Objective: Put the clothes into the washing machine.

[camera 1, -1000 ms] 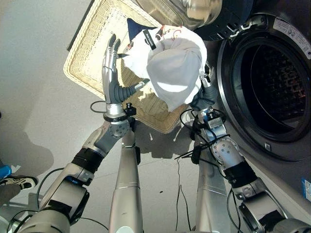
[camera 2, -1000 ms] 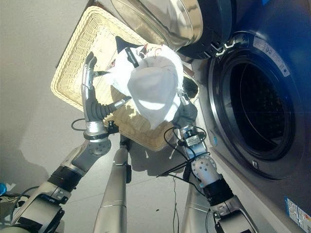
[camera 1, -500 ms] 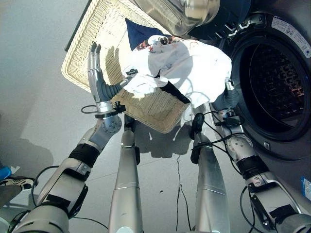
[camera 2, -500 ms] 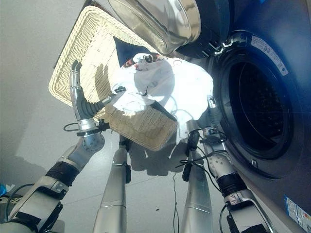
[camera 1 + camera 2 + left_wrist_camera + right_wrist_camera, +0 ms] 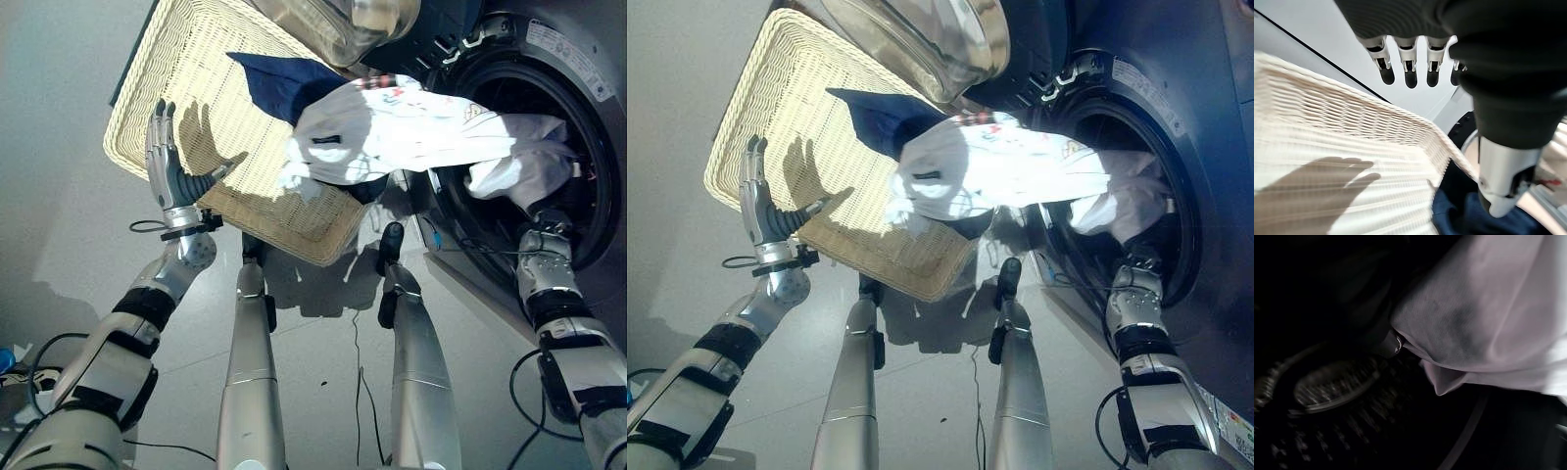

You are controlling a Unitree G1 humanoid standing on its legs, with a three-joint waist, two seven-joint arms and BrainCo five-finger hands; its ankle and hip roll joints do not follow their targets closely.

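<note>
The white shirt (image 5: 411,127) stretched from the wicker basket (image 5: 186,98) on the left into the washing machine (image 5: 1176,127) drum on the right. The right hand (image 5: 545,217) reached into the drum under the cloth; its fingers could not be told. The left hand (image 5: 167,176) stood over the basket's near edge, fingers wide and straight, holding nothing. A dark blue garment (image 5: 284,83) lay in the basket.

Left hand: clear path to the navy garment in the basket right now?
Probably yes. The left hand is open over the basket, with bare wicker between it and the navy garment. The white garment covers the navy one's near side, but its far part is exposed.
</note>
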